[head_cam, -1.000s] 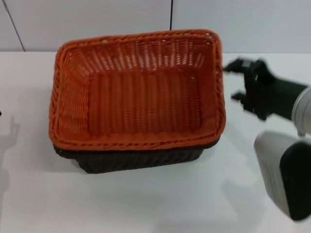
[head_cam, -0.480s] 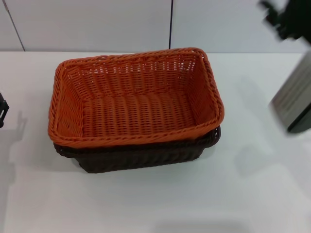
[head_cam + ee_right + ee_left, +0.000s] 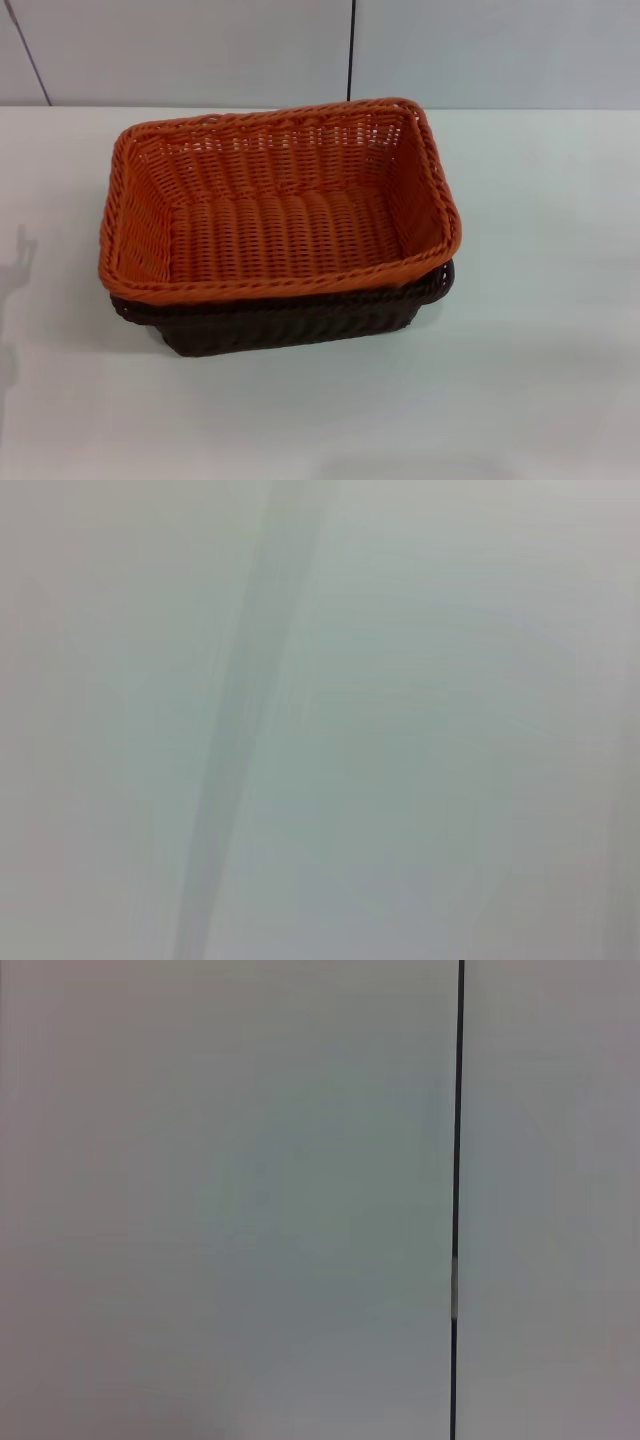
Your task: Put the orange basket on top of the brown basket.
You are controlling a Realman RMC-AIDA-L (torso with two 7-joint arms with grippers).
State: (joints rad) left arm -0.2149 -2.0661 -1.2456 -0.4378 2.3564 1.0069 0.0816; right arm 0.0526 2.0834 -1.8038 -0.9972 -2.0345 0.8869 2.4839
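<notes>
The orange basket (image 3: pixel 280 205) sits nested on top of the brown basket (image 3: pixel 290 320) in the middle of the white table, in the head view. Only the brown basket's near side and right end show below the orange rim. The orange basket is empty and sits slightly askew, its right end overhanging a little. Neither gripper shows in any view. The left wrist view shows only a pale wall with a dark vertical seam (image 3: pixel 457 1200). The right wrist view shows only a blurred pale surface.
The white table (image 3: pixel 540 300) spreads around the baskets on all sides. A pale panelled wall with a dark seam (image 3: pixel 351 50) stands behind the table. A faint shadow lies at the table's left edge (image 3: pixel 20 260).
The orange basket settled level onto the brown one. The right arm swung up and out of the head view; the left gripper's tip at the left edge also left the view.
</notes>
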